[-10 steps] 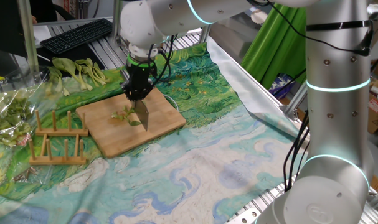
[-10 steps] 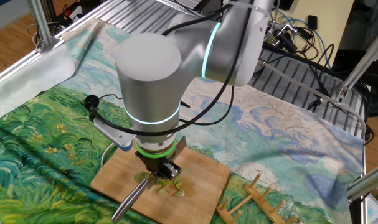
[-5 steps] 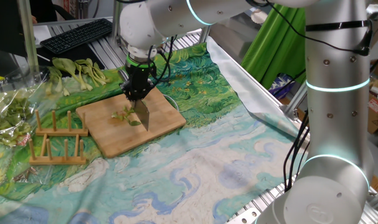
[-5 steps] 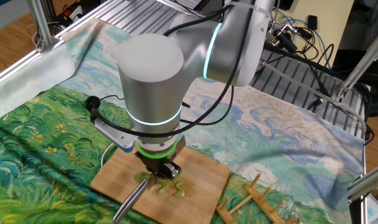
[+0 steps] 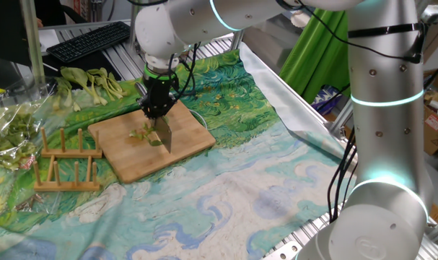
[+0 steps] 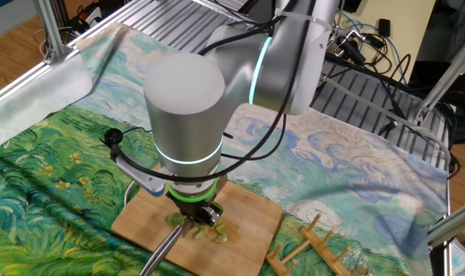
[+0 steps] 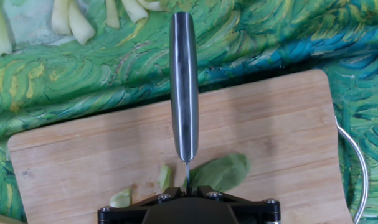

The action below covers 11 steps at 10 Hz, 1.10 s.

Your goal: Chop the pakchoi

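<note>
The pakchoi [image 7: 220,173] is a small green leaf lying on the wooden cutting board [image 7: 269,137], with two small cut bits [image 7: 165,176] to its left. My gripper [image 7: 187,190] is shut on a steel knife [image 7: 184,87], whose handle runs across the board away from the hand. In one fixed view the gripper [image 5: 159,110] stands over the board [image 5: 182,148], the blade [image 5: 164,134] down beside the pakchoi [image 5: 142,135]. The other fixed view has the gripper [image 6: 198,217] right above the green pieces [image 6: 211,228], and the arm hides part of them.
A bunch of whole pale-stemmed stalks [image 5: 92,81] lies behind the board on the painted cloth. A wooden rack [image 5: 63,162] stands left of the board, plastic-wrapped greens [image 5: 9,126] beyond it. A keyboard [image 5: 89,40] sits at the back. A metal handle [image 7: 357,168] loops from the board's right edge.
The arm's upper links have turned slightly. The gripper and knife stay in about the same place over the leaf.
</note>
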Tool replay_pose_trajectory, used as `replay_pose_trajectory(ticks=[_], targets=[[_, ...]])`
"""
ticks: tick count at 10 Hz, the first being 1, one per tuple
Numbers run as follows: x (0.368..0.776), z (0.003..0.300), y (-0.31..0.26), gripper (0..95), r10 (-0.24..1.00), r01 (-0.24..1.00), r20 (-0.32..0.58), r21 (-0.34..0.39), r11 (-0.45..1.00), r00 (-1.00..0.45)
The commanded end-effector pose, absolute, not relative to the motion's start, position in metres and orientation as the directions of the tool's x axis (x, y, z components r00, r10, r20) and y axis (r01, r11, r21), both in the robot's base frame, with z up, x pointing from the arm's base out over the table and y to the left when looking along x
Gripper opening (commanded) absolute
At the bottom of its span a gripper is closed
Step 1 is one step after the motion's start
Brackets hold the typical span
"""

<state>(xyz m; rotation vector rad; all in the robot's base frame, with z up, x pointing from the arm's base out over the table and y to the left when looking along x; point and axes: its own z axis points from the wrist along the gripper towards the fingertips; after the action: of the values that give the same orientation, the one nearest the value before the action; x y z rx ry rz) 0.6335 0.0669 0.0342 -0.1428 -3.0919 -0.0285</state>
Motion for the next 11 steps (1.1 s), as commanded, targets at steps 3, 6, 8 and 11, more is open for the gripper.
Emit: replay_pose_trajectory(ticks=[3,6,8,11], targets=[[0.6274,0.0349,0.0681,0.0,0.103,0.104,0.033,0.034,0.994,-0.994],[0.6229,0.0395,0.0669,0.0,0.093,0.094,0.031,0.025,0.995,-0.995],[0.6229,0.0393,0.0665,0.0,0.073,0.073,0.027,0.006,0.997,-0.997],[0.623,0.0392,0.0663,0.0,0.062,0.062,0.026,0.004,0.998,-0.998]])
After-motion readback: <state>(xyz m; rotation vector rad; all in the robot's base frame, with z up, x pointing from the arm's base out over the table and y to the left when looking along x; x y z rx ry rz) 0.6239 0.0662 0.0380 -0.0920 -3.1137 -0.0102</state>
